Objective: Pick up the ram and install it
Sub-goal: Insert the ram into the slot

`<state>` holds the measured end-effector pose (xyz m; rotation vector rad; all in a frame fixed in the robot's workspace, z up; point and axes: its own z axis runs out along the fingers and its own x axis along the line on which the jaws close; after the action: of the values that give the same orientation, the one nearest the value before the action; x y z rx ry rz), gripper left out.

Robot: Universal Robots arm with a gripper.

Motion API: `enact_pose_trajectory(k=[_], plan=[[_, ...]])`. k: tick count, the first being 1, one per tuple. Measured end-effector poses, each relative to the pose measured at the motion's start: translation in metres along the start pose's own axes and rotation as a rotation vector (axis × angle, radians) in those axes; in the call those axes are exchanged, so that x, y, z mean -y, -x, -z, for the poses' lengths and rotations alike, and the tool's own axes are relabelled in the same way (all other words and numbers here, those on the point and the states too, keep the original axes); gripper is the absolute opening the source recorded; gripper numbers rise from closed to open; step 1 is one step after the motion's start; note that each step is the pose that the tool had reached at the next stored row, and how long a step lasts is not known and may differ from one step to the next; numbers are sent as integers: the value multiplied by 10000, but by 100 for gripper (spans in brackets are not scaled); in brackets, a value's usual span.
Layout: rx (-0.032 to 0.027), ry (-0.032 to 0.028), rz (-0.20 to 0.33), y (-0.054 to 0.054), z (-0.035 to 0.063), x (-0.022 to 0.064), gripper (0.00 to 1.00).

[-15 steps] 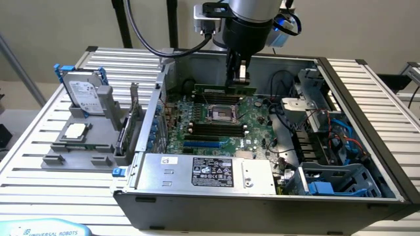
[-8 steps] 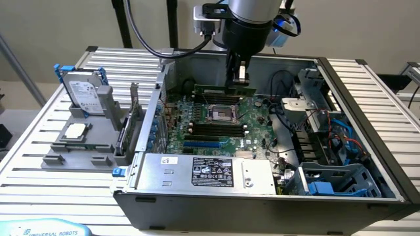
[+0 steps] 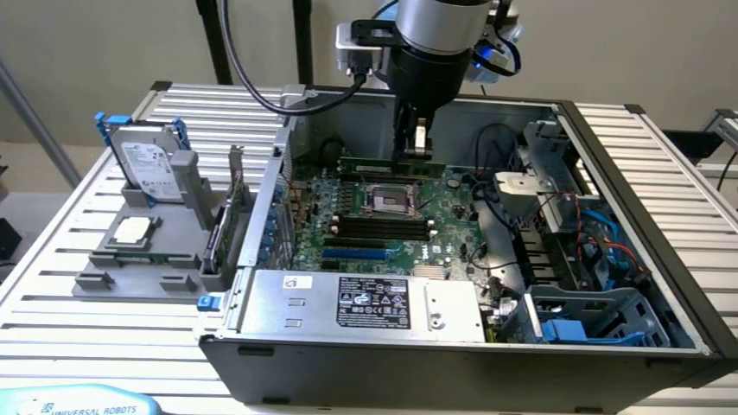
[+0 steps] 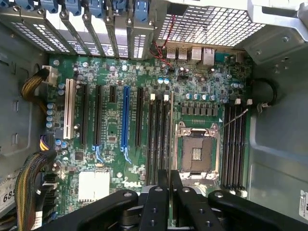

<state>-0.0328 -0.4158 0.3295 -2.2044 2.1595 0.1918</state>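
Matt grey metal case (image 3: 461, 354), glossy motherboard (image 4: 192, 72), matt black hand (image 4: 169, 177), dull green ram (image 3: 375, 162)

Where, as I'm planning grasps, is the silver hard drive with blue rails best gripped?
The silver hard drive with blue rails: probably grip its free upper edge from above, pinching across the two flat faces; it stands upright, lower end seated in the grey plastic holder.

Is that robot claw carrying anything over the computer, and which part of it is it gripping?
Yes. The gripper pinches a long, thin dark-green ram stick by its upper long edge, near the middle of its length.
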Motion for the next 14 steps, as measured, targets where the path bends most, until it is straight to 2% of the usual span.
enact_pose_trajectory(k=[1, 4, 6, 8, 14], plan=[[-91, -9, -3, -2, -23, -1, 13], [-269, -26, -10, -6, -55, -1, 13], [-357, -33, -15, -6, -82, -1, 13], [-387, -34, -15, 1, -118, -1, 13], [-409, -42, -16, 72, -238, 2, 13]])
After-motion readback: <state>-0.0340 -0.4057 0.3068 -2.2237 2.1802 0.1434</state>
